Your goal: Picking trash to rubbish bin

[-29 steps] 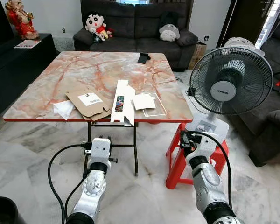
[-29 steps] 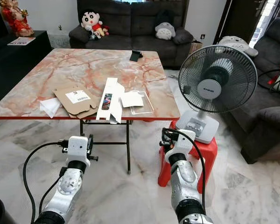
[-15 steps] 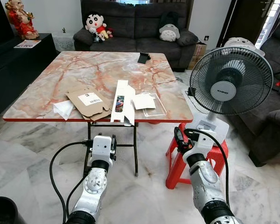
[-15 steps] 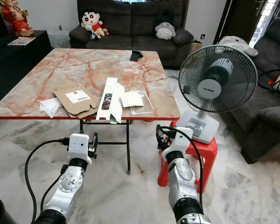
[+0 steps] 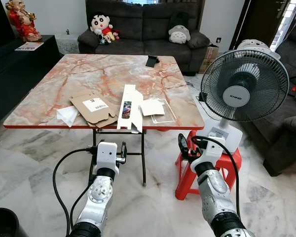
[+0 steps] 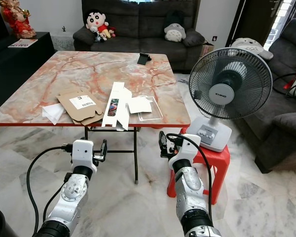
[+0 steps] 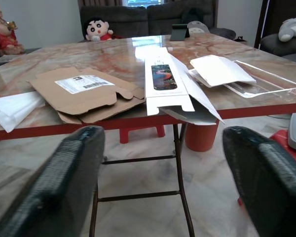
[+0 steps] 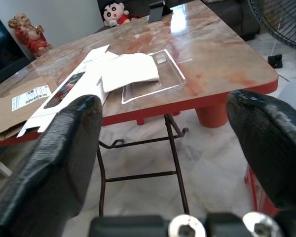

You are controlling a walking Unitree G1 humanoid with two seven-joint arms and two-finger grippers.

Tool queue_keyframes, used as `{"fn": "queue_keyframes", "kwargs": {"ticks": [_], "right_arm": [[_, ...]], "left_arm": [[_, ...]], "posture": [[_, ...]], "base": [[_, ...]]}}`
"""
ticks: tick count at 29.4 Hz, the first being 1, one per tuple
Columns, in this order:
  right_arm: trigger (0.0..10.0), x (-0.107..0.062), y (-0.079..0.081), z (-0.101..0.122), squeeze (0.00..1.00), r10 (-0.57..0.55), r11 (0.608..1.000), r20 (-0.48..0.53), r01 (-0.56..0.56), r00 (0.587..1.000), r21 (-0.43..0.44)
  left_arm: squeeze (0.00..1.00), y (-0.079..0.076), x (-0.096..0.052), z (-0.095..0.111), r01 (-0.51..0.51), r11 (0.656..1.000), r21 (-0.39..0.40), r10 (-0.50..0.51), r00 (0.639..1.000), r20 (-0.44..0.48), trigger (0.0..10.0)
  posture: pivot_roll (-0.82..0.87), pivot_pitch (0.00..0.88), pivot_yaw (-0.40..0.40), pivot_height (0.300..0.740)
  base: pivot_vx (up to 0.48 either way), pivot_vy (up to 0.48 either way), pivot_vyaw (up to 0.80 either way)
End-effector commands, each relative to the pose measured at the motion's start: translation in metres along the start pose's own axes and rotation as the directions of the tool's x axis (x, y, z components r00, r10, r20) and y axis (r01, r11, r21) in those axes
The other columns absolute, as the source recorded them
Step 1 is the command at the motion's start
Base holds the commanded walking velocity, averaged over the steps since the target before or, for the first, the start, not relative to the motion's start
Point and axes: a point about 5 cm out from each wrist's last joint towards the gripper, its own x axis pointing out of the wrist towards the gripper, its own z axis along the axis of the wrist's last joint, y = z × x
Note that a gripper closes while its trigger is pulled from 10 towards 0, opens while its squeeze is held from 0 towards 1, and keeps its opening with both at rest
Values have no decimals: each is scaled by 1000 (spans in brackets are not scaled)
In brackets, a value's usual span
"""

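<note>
From the head cameras, the trash lies along the near edge of the marble table (image 5: 49, 106): a flattened brown carton (image 5: 93, 109) with a white shipping label too small to read, a long white box (image 5: 128, 107) with a colourful picture, a white tissue (image 5: 66, 115) and a clear plastic tray (image 5: 160, 110) under a white paper (image 5: 151, 106). Both grippers hang a little higher than the table top and short of the table edge, touching nothing. The left gripper (image 5: 109, 152) sits short of the carton and the white box; the right gripper (image 5: 186, 146) is beside the red stool (image 5: 187, 170) that carries the fan (image 5: 242, 86), whose hub badge I cannot read. Against half a second ago, the right gripper has swung further toward the table's middle and the left has turned a little.

Left wrist view: its fingers (image 7: 69, 182) stand wide apart, empty, framing the carton and the white box ahead.

Right wrist view: its fingers (image 8: 59, 163) are likewise spread wide and empty, with the tray and paper ahead on the table.
</note>
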Motion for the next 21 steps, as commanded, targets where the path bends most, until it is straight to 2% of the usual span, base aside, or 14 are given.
{"fn": "queue_keyframes", "kwargs": {"ticks": [1, 7, 8, 12, 17, 19, 21], "right_arm": [[10000, 2, 0, 5, 1000, 2, 1000, 10, -2, 1000, -6], [10000, 3, 0, 6, 1000, 0, 1000, 12, 0, 1000, -7], [10000, 3, 1, 6, 0, 1, 1000, 6, -1, 1000, -16], [10000, 5, 2, 7, 0, 4, 1000, 5, -4, 1000, -18], [10000, 8, 3, 11, 0, 8, 1000, 11, -8, 1000, -16], [10000, 9, 4, 13, 0, 15, 999, 11, -14, 1000, -46], [10000, 10, 6, 14, 0, 30, 996, 13, -29, 999, -86]], "left_arm": [[1000, -2, 4, 7, 12, 1000, -16, -12, 1000, 17, 10000], [1000, -2, 4, 7, 10, 1000, -6, -10, 1000, 8, 10000], [0, -2, 3, 4, 1, 1000, 8, -1, 1000, -12, 10000], [0, -1, 3, 3, -35, 999, -14, 35, 999, -28, 10000], [0, -2, 5, 4, -31, 999, -36, 30, 999, -39, 10000], [0, -1, 5, 4, -49, 997, -65, 46, 998, -43, 10000], [0, -1, 5, 5, -43, 994, -99, 40, 999, -32, 10000]], "posture": [[-25, 0, -62, 740], [-26, 0, -61, 740], [-28, 0, -64, 740], [-32, 12, -64, 740], [-33, 26, -65, 740], [-33, 26, -65, 740], [-38, 32, -67, 740]], "base": [[0, 0, 0], [0, 0, 0], [0, 0, 0], [0, 0, 0], [0, 0, 0], [0, 0, 0], [412, 0, 556]]}}
